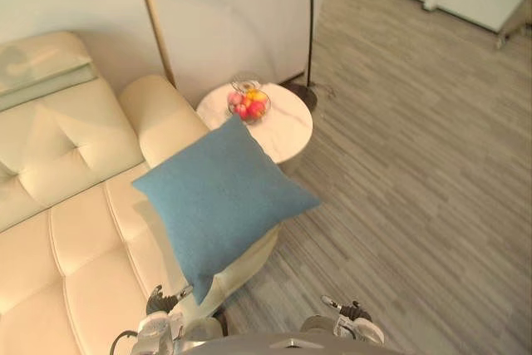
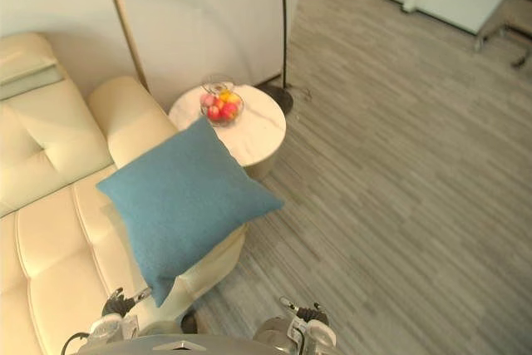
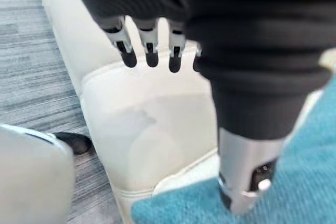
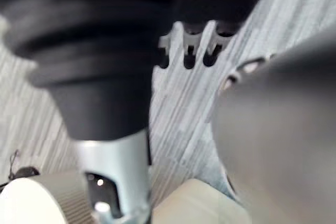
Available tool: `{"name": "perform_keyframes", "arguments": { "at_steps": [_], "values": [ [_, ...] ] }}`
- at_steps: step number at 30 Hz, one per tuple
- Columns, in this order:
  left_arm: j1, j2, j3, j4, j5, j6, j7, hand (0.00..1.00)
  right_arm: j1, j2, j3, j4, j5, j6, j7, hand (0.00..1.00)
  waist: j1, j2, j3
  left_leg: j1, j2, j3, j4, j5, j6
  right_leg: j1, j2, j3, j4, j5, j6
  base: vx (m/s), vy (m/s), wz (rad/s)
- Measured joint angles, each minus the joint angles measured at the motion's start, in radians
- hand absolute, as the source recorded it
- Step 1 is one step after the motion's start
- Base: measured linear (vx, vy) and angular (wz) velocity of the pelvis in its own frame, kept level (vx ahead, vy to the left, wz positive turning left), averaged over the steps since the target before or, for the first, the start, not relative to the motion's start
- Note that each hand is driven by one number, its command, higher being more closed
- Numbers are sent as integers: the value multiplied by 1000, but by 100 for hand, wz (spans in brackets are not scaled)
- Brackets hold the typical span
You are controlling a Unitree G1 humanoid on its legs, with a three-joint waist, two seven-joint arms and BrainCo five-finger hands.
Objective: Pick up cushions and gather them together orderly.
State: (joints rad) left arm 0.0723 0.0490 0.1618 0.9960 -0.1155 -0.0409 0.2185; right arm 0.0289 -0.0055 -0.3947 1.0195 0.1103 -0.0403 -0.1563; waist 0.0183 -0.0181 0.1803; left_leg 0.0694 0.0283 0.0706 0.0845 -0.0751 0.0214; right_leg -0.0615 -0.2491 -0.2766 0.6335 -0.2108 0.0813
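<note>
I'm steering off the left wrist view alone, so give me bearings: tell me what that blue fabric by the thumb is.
Observer: A blue cushion, lying over the end of the cream sofa, one corner jutting past its edge over the floor.
Operator: Report what stands beyond it.
Observer: A round white side table with a bowl of fruit on it.
Operator: Give me the right hand.
Observer: The right hand hangs over the floor, fingers relaxed, holding nothing.
</note>
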Motion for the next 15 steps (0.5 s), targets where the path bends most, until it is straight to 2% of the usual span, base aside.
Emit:
{"name": "perform_keyframes", "arguments": {
  "at_steps": [1,3,4,5,6,7,8,9,11,15],
  "values": [
    [-1,-7,21,-1,0,0,-1,0,2,0,-1,1,1,-1,1,0,1,2,1,-5,3,-47,-1,0,0,-13,48,54,-79,-19,5,26,-97,101],
    [0,-19,55,-1,0,0,0,0,2,0,-1,10,1,-2,1,0,0,2,1,-12,5,-102,-1,-4,-7,-13,98,145,-233,-10,10,16,-182,111],
    [4,-18,74,0,0,-1,-2,0,5,6,-1,18,1,-1,1,0,-1,-16,-9,-21,-11,-134,3,-8,-21,-8,113,208,-325,22,5,9,-211,103],
    [7,-16,83,-3,-1,-1,-2,0,8,10,-2,20,1,-1,1,0,0,-37,-15,-23,-28,-148,1,-5,-28,-7,98,213,-351,30,-1,60,-279,114],
    [4,-21,104,-1,-1,-3,-2,0,7,21,-12,21,9,1,1,0,0,-58,-19,-8,-42,-172,-4,5,-52,-4,85,199,-336,70,23,123,-249,73],
    [8,-35,120,-2,-3,-3,2,0,9,15,-11,21,8,1,1,0,11,-45,-28,1,-24,-175,-23,17,-70,-3,95,188,-341,64,15,181,-255,48],
    [16,-50,131,-4,-3,-4,2,0,4,6,-9,19,3,1,2,0,21,-13,-35,4,4,-171,-47,33,-89,-2,117,176,-356,73,8,228,-214,15],
    [19,-63,135,-2,-6,-3,2,0,-3,-8,1,18,1,-1,2,0,14,12,-40,2,29,-183,-67,42,-105,17,139,146,-388,92,-1,213,-195,16],
    [19,-69,132,4,-9,-2,-2,0,1,-10,0,20,1,2,2,0,5,18,-45,2,58,-195,-83,50,-122,60,165,95,-434,98,-8,212,-149,47],
    [15,-52,111,2,-10,-2,-4,0,18,-12,-6,18,4,0,-1,0,3,-4,-45,-2,70,-207,-95,64,-137,107,174,36,-480,99,-9,116,-66,50]
  ]
}}
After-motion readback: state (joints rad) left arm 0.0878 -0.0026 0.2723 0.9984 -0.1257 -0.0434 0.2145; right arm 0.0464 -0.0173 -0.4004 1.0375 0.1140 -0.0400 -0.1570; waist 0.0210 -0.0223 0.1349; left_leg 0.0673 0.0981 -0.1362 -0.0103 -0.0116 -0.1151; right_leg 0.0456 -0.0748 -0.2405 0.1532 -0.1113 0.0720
